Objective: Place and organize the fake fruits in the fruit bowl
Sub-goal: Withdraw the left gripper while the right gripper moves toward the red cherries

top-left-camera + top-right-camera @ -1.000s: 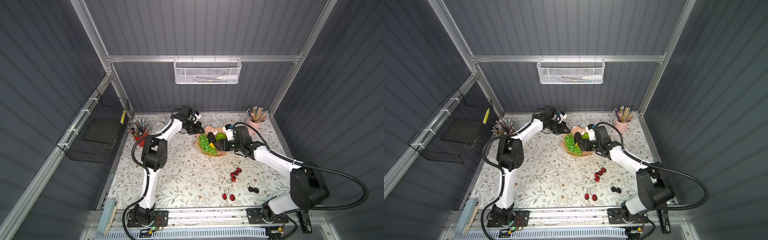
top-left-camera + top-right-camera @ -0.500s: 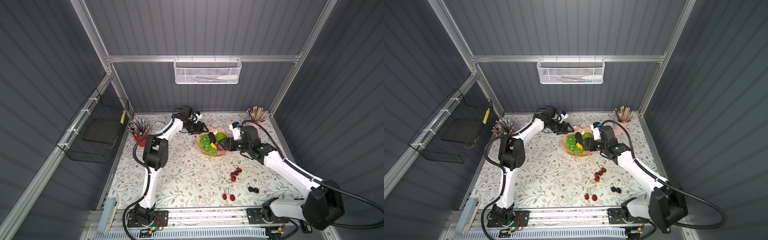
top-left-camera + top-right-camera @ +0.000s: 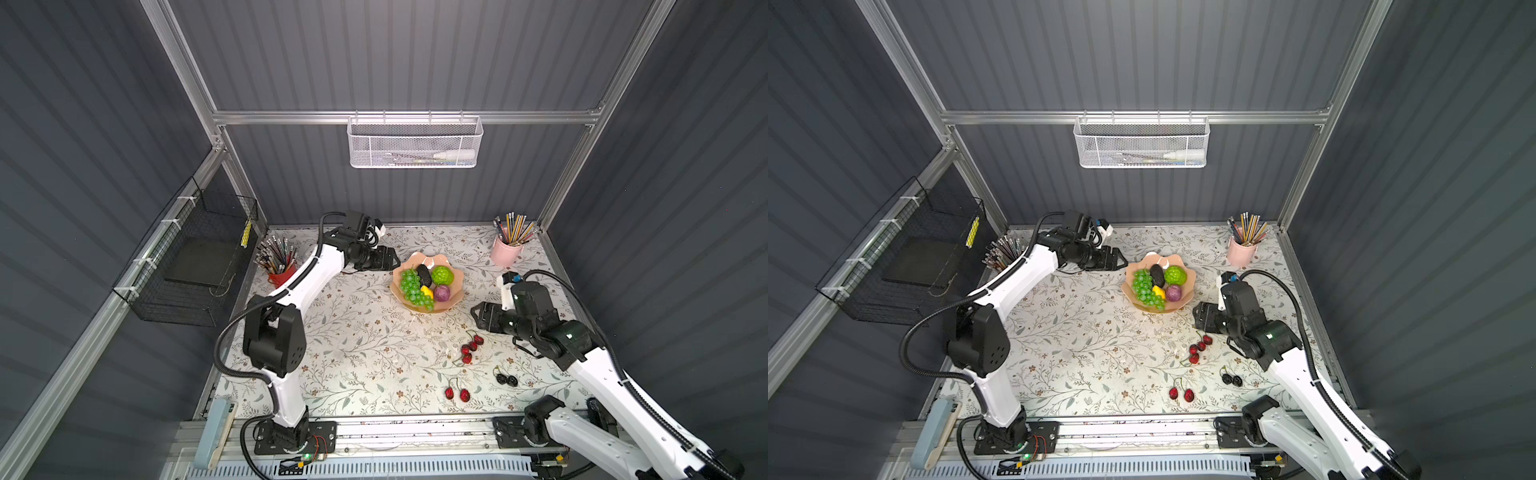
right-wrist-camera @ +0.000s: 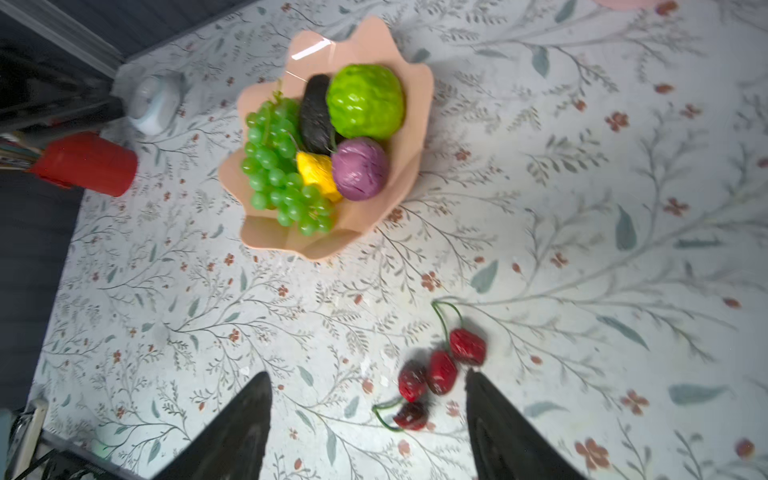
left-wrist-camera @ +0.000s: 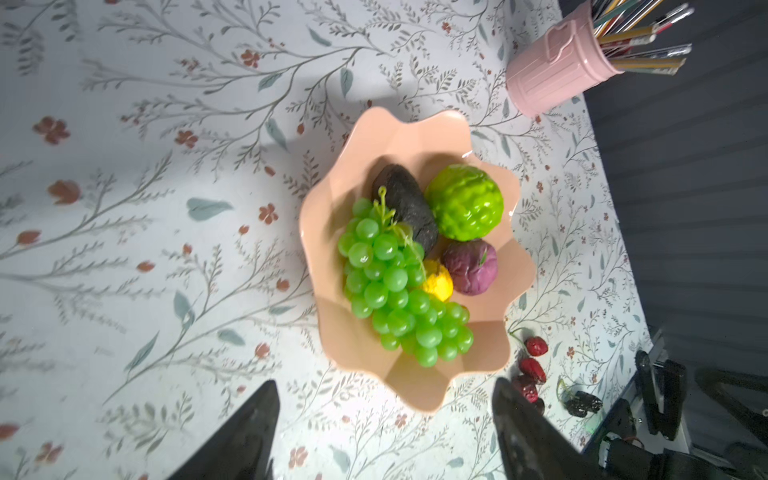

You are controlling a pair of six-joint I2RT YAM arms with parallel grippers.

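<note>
Our left gripper (image 5: 382, 432) has its jaws spread wide and holds nothing. It hangs just beside the fruit bowl (image 5: 395, 137), on the side toward the red pencil cup (image 3: 280, 276). We judge that it is parked there to stay clear of the bowl. Our right gripper (image 4: 365, 399) is also parted and empty, and it hovers near the bowl's other side. Its wrist view looks down on the red cherry cluster (image 4: 440, 370), which lies close by one fingertip, so these cherries look like our nearest pick.

The bowl sits toward the back of the floral table (image 3: 353, 332), well apart from the pink pencil cup (image 3: 505, 251). Five fruits crowd it. The grape bunch (image 5: 390, 286) drapes toward the rim, with the avocado (image 5: 409, 199) and the lemon (image 5: 438, 284) tucked against it. The bumpy green ball (image 5: 463, 203) and the purple fruit (image 5: 469, 268) sit side by side.

The red cherry pair (image 3: 456, 394) and the dark cherry pair (image 3: 506, 379) lie nearer the front edge, on the right arm's side. All three sets of cherries remain outside the bowl, and we judge that their thin stems will need a careful pinch.
</note>
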